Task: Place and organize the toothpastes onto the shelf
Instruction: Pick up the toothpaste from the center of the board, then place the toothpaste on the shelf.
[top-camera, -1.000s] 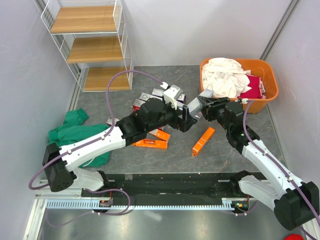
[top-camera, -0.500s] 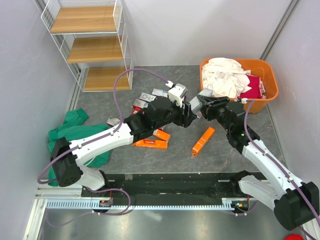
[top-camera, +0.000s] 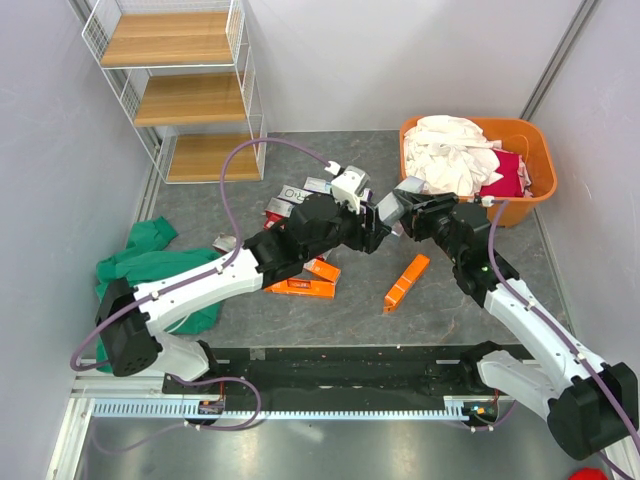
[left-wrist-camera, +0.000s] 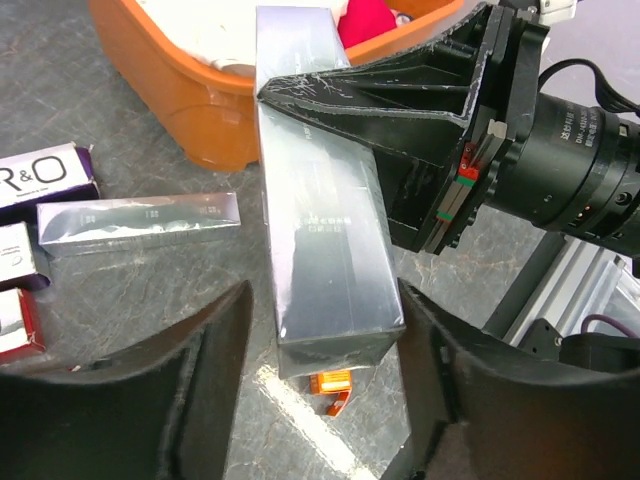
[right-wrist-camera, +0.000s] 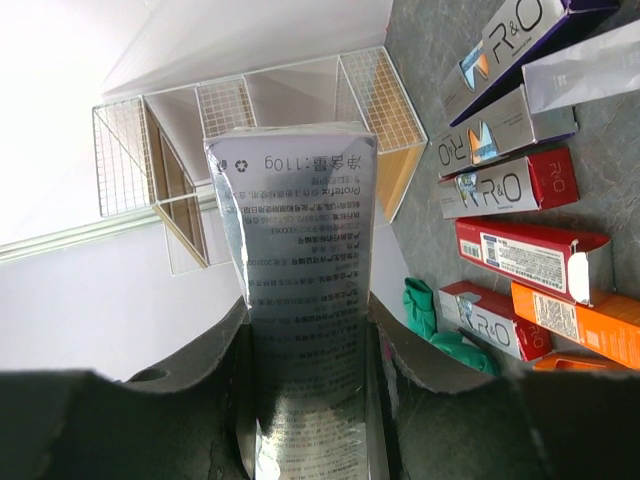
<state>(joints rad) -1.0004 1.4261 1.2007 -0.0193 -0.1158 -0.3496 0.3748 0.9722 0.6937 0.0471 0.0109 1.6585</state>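
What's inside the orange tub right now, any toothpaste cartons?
The tub holds crumpled white cloth and a red piece. Nothing else shows. Whatever lies beneath the cloth is covered.

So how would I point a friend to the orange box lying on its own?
Find the orange tub at the far right. Towards the near edge from it lies an orange carton. The other cartons crowd together further left; this one lies alone, touching nothing.
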